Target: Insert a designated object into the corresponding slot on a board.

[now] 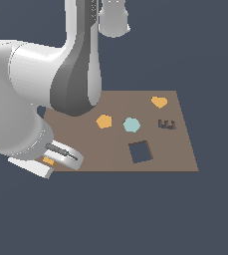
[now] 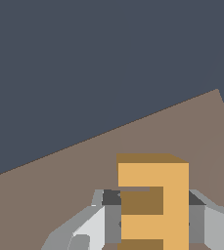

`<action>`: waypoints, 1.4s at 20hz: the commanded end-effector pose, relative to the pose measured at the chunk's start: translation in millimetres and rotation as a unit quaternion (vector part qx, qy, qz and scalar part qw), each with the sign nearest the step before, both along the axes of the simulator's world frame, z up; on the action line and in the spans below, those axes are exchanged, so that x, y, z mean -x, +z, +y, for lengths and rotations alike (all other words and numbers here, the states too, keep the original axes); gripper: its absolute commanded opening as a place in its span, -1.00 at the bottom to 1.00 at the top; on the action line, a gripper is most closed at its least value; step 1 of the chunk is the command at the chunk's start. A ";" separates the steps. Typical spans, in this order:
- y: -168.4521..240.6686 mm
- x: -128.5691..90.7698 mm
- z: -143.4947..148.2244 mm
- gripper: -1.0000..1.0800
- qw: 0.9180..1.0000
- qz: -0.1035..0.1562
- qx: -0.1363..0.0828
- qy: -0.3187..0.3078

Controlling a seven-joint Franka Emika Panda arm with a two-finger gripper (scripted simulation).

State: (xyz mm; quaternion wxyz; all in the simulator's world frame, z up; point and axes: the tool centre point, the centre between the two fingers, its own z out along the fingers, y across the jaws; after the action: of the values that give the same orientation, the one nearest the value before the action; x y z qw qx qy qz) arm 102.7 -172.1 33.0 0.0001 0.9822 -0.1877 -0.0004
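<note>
The designated object, a flat orange E block [image 2: 155,205], sits between my fingers in the wrist view, with both pads flush against its sides. In the exterior view only a small orange patch of the block [image 1: 48,160] shows under the hand. My gripper [image 1: 51,162] [image 2: 153,222] is shut on it, low at the corner of the brown board [image 1: 177,152] [image 2: 74,190] nearest the exterior view's left. The slot [image 1: 167,124], a small dark E-shaped recess, lies far off toward the exterior view's right. Whether the block is off the board, I cannot tell.
On the board lie an orange pentagon [image 1: 104,121], a teal hexagon [image 1: 131,124] and an orange heart [image 1: 159,102]. A larger dark square hole [image 1: 140,152] is near the front edge. The bulky arm [image 1: 75,74] hides the board's left part.
</note>
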 end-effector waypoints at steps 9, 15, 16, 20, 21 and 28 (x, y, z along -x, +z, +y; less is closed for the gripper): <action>0.7 -18.7 30.0 -1.00 0.997 0.000 0.000 0.075; 1.6 -35.1 69.6 -1.00 0.986 0.000 0.000 0.166; 1.7 -37.1 76.7 -1.00 0.983 0.000 0.000 0.182; 2.2 -43.1 104.8 -1.00 0.970 0.000 0.000 0.241; 2.4 -44.0 111.8 -1.00 0.967 0.000 0.000 0.256; 3.3 -44.5 161.0 -1.00 0.935 0.000 0.001 0.355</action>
State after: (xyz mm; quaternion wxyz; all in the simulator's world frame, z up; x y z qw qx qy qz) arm 147.6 -21.9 35.8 0.0005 0.9886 0.1502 -0.0001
